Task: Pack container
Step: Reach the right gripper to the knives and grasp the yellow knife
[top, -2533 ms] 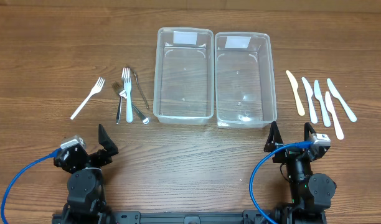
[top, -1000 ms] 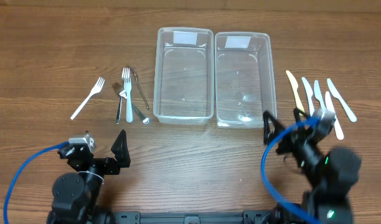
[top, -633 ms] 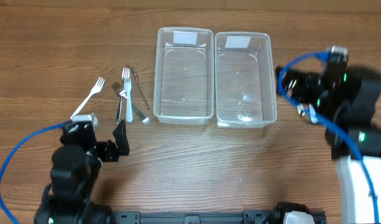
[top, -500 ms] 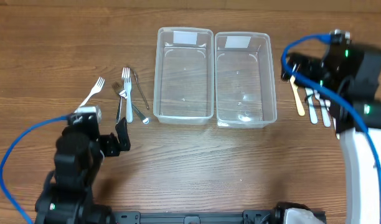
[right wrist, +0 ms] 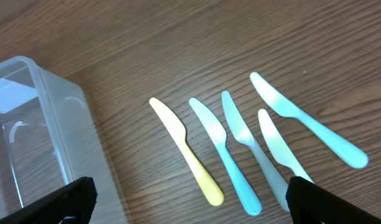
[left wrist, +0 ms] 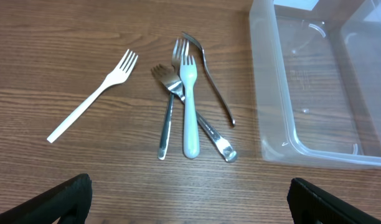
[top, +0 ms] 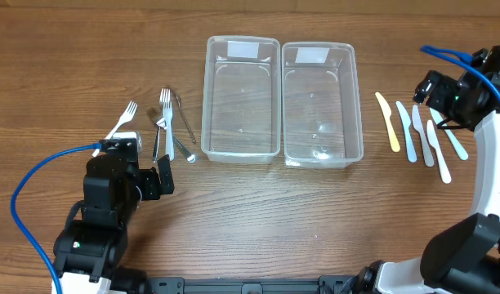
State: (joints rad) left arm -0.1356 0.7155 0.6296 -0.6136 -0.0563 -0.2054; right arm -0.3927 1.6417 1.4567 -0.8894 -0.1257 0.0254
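The right gripper point(right wrist: 192, 205) and left gripper point(left wrist: 189, 199), both spread wide and empty, have swung out from the near edge. The two clear containers point(top: 242, 106) sit empty in the middle of the tabletop point(top: 258, 220). The right arm now hangs over the plastic knives point(right wrist: 223, 155) and the left nears the forks point(left wrist: 189, 112), so picking likely comes next.

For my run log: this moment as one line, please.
phase: pre-grasp | left gripper: open, by forks | right gripper: open, by knives | containers: both empty | held: nothing
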